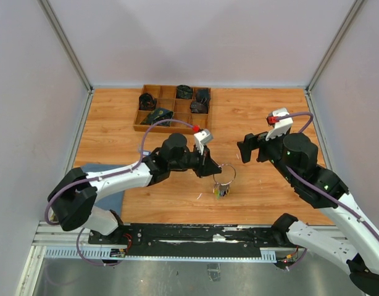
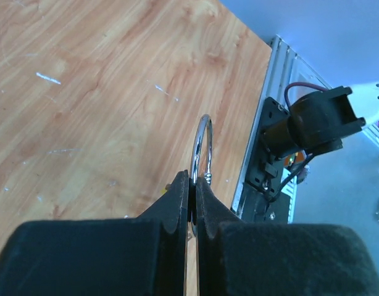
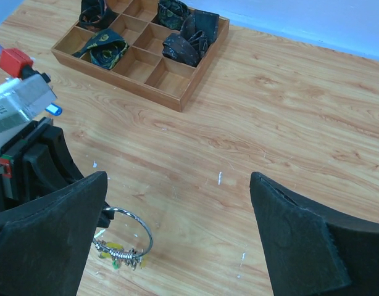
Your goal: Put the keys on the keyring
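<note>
Closest to me lies the scratched wood-grain table (image 1: 115,123). My left gripper (image 1: 212,169) is pinched tight on the single thin wire keyring (image 1: 226,172), which stands upright mid-table. The keys (image 1: 221,191) hang bunched beneath it, too small to count. My right gripper (image 1: 251,147) gapes wide and holds nothing. Farther back sits one compartmented wooden tray (image 1: 166,92) of dark bundles, with pale walls (image 1: 195,37) beyond.

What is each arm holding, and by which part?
The left jaws pinch the keyring by its wire rim, keys hanging below; the right jaws are open, holding nothing.

text: none readable | white camera block (image 3: 20,105): maybe tiny print, blurred
</note>
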You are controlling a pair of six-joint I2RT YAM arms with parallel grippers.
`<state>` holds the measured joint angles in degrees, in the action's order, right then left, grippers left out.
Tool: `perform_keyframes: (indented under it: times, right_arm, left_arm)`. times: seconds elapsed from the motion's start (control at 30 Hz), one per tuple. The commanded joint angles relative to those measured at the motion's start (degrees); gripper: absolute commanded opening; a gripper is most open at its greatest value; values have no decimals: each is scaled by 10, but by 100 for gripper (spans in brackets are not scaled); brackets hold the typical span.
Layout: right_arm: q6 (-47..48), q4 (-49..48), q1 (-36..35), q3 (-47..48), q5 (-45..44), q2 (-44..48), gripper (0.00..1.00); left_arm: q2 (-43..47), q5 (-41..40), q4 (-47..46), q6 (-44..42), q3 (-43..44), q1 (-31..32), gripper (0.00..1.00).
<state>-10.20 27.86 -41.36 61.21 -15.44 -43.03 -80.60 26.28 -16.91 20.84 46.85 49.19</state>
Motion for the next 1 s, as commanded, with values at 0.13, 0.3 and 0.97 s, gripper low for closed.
perform_keyframes:
  times: [0.13, 0.3, 0.97]
  right_arm:
    - [-13, 16, -9, -8, -27, -1, 99]
    - [-16, 24, -9, -8, -29, -5, 98]
    - [-64, 91, -9, 23, -48, -20, 98]
  left_arm:
    - [-51, -57, -97, 43, -43, -17, 1]
    - [-56, -99, -109, 44, -62, -44, 5]
    - [-166, -185, -61, -24, 39, -105, 24]
